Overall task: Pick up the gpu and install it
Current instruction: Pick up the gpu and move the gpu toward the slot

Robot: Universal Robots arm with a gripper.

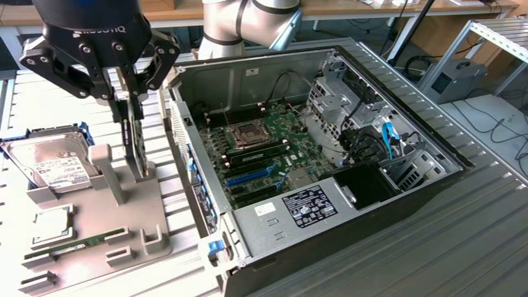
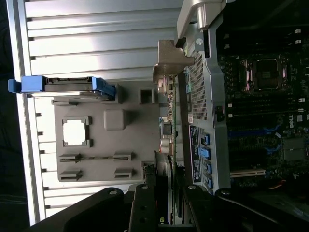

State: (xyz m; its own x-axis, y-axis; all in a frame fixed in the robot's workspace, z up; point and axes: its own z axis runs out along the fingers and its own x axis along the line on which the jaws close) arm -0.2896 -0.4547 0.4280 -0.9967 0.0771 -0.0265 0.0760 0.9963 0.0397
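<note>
Gripper [image 1: 128, 93] clamped on gpu [image 1: 138, 142], card edge-on, long axis level, bracket end pointing sideways, by grey holder [image 1: 132, 216]

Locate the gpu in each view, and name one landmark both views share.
Exterior view: gpu upright in the gripper, on the exterior view's left of the computer case.
Wrist view: gpu edge-on between the grey tray and the case.
Shared landmark: the blue-framed hard drive.

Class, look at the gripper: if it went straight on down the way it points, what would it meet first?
The gripper points down, closed on the gpu. Straight below lies the grey holder tray, so the card's lower edge would likely meet that first; whether they touch now is unclear.
</note>
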